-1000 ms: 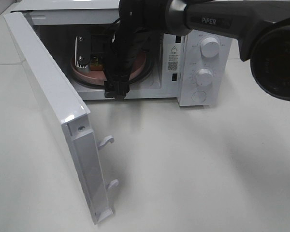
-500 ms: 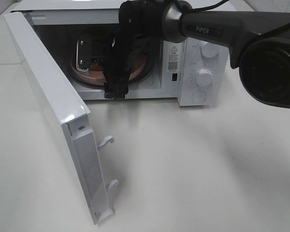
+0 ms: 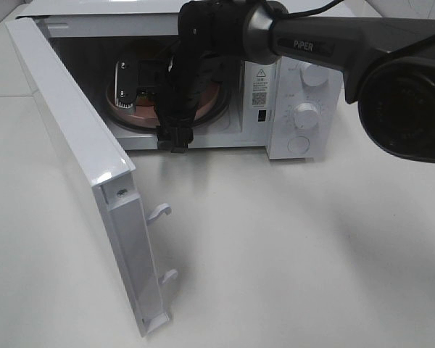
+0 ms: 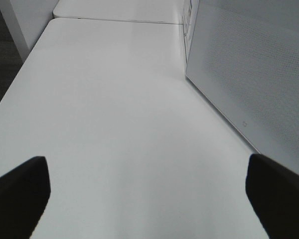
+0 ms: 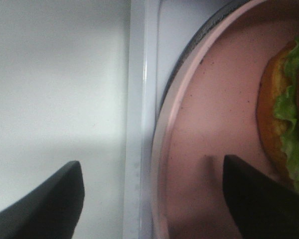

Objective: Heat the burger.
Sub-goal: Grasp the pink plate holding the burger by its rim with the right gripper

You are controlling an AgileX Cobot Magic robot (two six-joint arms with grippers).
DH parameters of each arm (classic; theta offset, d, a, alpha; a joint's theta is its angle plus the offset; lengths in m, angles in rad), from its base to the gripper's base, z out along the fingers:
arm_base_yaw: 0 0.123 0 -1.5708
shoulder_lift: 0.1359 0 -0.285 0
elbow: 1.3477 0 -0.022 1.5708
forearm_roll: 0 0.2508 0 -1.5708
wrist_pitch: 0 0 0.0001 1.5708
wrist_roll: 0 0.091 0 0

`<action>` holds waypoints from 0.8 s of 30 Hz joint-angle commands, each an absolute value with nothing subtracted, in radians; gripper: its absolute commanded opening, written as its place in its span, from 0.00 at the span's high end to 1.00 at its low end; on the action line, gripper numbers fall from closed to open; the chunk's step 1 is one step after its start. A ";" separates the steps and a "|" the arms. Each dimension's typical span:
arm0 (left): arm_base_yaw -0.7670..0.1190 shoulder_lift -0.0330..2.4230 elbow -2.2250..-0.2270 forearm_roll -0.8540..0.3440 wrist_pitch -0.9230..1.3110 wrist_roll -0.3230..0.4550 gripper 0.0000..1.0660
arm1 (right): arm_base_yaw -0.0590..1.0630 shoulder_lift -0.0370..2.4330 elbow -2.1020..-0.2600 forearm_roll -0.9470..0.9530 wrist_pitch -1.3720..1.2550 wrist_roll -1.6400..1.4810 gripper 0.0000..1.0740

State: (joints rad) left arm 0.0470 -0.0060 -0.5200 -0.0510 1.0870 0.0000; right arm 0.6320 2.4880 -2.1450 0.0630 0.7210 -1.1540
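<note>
The burger (image 5: 284, 114), an orange-brown bun with green lettuce, lies on a pink plate (image 5: 214, 124) inside the open microwave (image 3: 297, 94). My right gripper (image 5: 152, 199) hangs open just over the plate's front rim. One fingertip (image 5: 50, 199) is outside over the sill, and the other is above the plate. In the high view my right arm (image 3: 203, 65) reaches into the oven mouth and hides most of the burger; only the edge of the plate (image 3: 134, 116) shows. My left gripper (image 4: 147, 199) is open over bare table with nothing between its fingers.
The microwave door (image 3: 80, 145) swings wide open toward the front left, its latch hooks (image 3: 159, 212) pointing inward. Its perforated outer face (image 4: 259, 74) stands close beside my left gripper. Two white knobs (image 3: 315, 72) sit on the panel at the right. White table (image 3: 290, 246) spreads in front.
My right arm has shifted slightly left and lower at the oven mouth. Its fingers stay wide apart, and the plate and burger have not moved.
</note>
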 commanded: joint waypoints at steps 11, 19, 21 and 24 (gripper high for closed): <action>0.049 -0.009 -0.516 -0.049 1.072 0.000 0.06 | 0.627 2.541 -2.150 0.092 0.742 -1.155 0.29; 0.049 -0.009 -0.516 -0.049 1.072 0.000 0.06 | 0.627 2.542 -2.150 0.092 0.743 -1.155 0.29; 0.049 -0.009 -0.516 -0.049 1.072 0.000 0.06 | 0.627 2.542 -2.150 0.092 0.743 -1.152 0.30; 0.049 -0.009 -0.516 -0.049 1.072 0.000 0.06 | 0.627 2.542 -2.150 0.092 0.743 -1.151 0.32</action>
